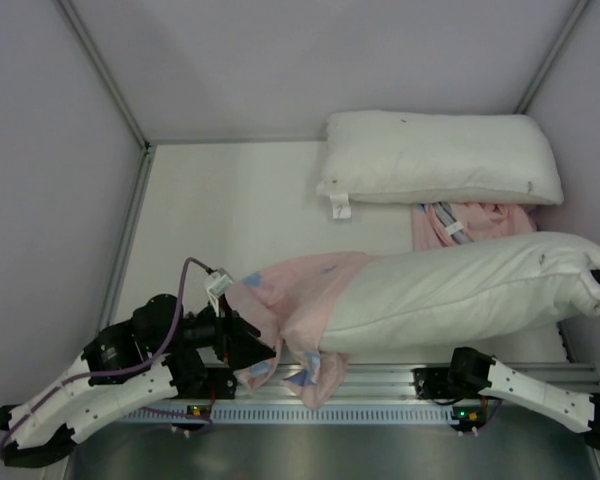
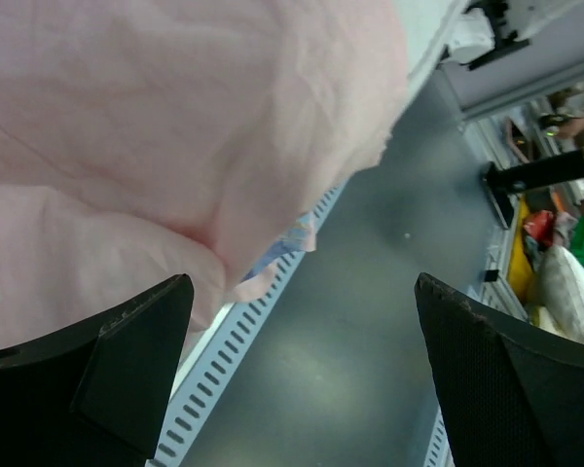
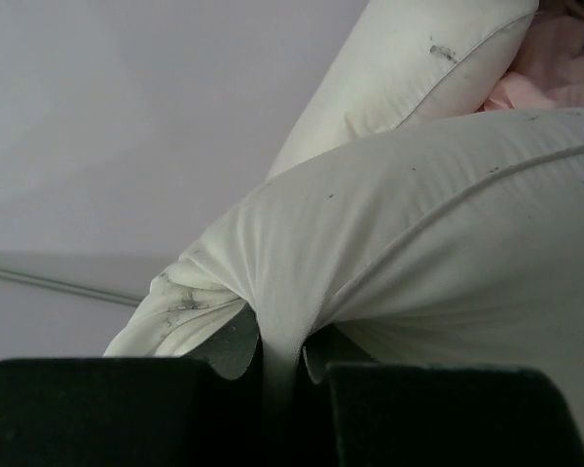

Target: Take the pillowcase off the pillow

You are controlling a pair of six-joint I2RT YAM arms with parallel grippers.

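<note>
Left hand (image 2: 302,284) is wide open, nothing between the fingers (image 2: 127,370). Pink cloth of the pillowcase (image 1: 290,300) sits just above and beside it, not gripped.

Right hand (image 3: 282,377) is clamped on a pinch of the pillow (image 1: 460,290) at its far right end, with white fabric bunched into the closed fingers.

The pillow slants over the near-right part of the surface (image 1: 230,210), its right end held up well above it. Most of it is bare – only the left end is inside the case.

The pillowcase is crumpled at that left end, pink side out with a few blue patches. One fold droops over the metal rail (image 1: 380,378) at the near edge.

At the back there's a second white pillow (image 1: 440,155) with a corner tag (image 1: 340,207). A pink cloth bundle (image 1: 470,222) sits between the two pillows.
</note>
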